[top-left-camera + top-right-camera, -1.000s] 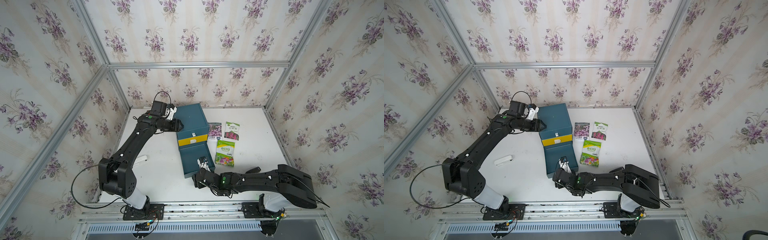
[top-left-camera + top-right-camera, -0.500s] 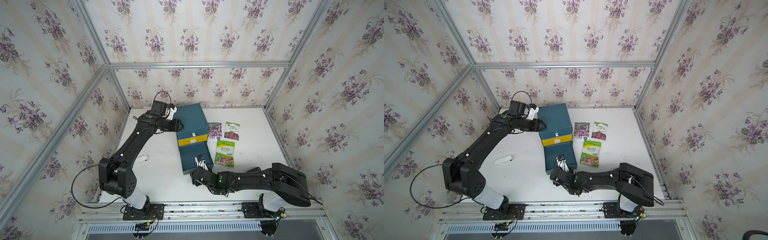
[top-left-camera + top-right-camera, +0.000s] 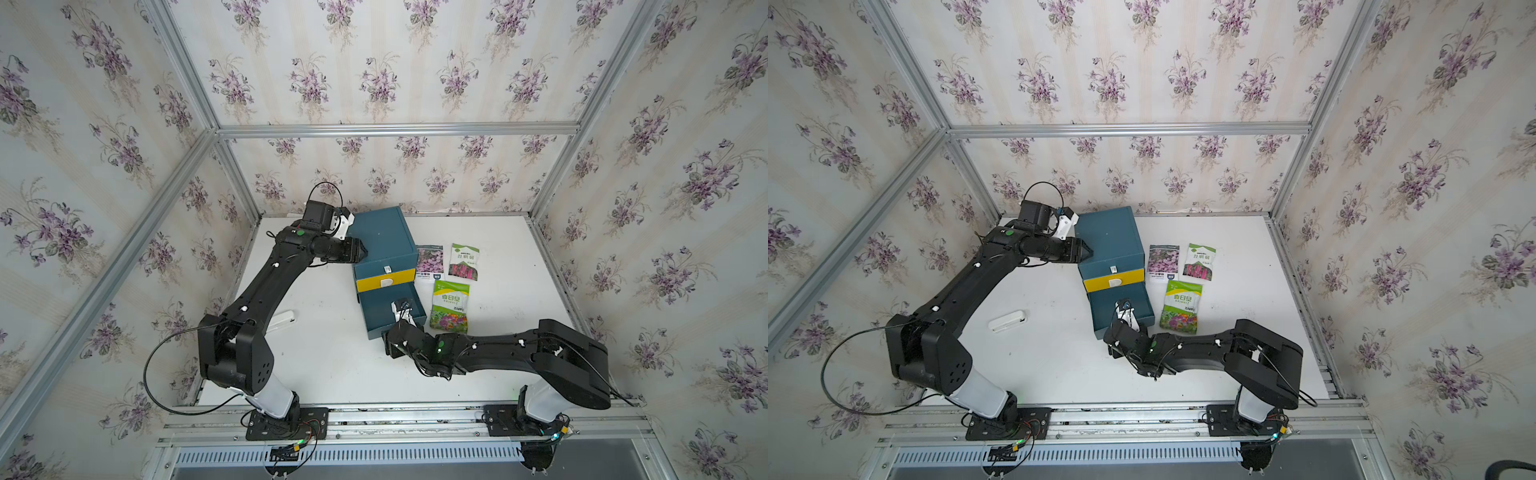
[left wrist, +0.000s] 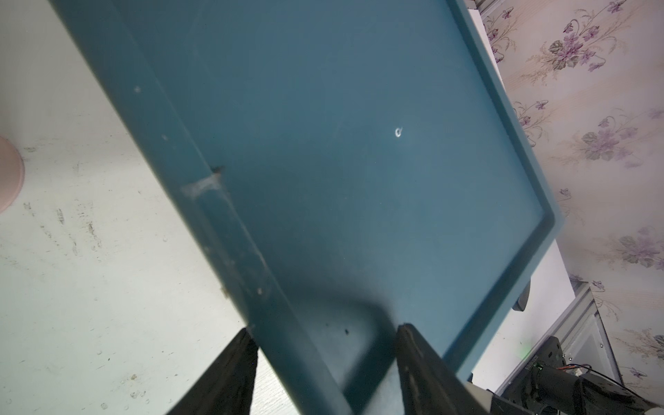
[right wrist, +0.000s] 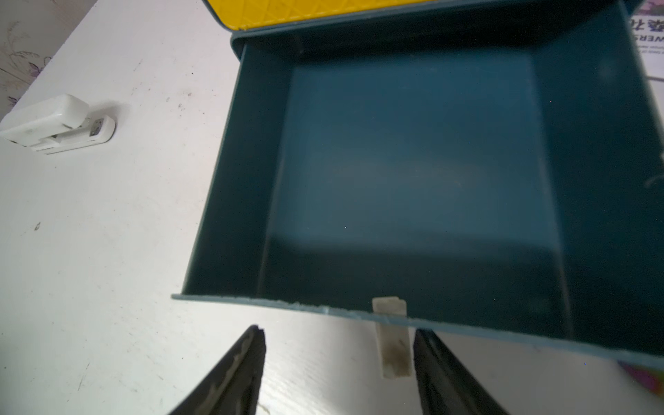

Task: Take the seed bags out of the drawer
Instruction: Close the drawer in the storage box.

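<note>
1. Only "WERS" reads, on a cut-off label [image 5: 646, 39], upper right
2. Three seed bags [image 3: 450, 303] lie mid-frame, right of the drawer [image 3: 378, 311]
3. Meanwhile left gripper [image 4: 325, 330] is part open at the box [image 4: 323, 143] edge; right gripper [image 5: 337, 330] spread

The left arm [image 3: 266, 291] and right arm [image 3: 503, 353] are matte black, with white base sleeves, green lights and looping black cables.
</note>
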Motion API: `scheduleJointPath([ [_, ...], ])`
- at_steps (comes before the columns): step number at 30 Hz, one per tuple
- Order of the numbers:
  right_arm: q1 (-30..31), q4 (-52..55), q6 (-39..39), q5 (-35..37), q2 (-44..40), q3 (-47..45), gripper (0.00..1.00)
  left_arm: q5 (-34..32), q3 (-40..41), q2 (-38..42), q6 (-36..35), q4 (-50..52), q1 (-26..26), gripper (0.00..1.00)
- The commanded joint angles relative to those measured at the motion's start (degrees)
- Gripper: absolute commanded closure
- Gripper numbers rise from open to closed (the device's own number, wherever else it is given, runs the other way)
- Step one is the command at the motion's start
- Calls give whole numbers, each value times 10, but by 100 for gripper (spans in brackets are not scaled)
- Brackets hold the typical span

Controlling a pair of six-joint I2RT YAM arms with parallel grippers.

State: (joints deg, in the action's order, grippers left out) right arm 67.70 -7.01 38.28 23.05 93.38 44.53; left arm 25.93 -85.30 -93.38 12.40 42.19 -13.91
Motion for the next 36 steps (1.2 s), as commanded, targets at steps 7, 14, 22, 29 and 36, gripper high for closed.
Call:
scheduleJointPath([
  [7,-26,-52,-46,-10,23,19,32,-57,7,-15,-29,111,0,36],
  [14,-45,-69,-65,-15,46,37,33,-57,7,-16,-30,111,0,36],
  [22,-66,-91,-82,-19,82,66,35,-57,7,-16,-30,111,2,36],
  [29,-83,-115,-92,-22,105,83,37,-57,7,-16,-32,111,4,36],
  [36,-94,-136,-92,-23,134,101,39,-57,7,-19,-33,112,5,36],
])
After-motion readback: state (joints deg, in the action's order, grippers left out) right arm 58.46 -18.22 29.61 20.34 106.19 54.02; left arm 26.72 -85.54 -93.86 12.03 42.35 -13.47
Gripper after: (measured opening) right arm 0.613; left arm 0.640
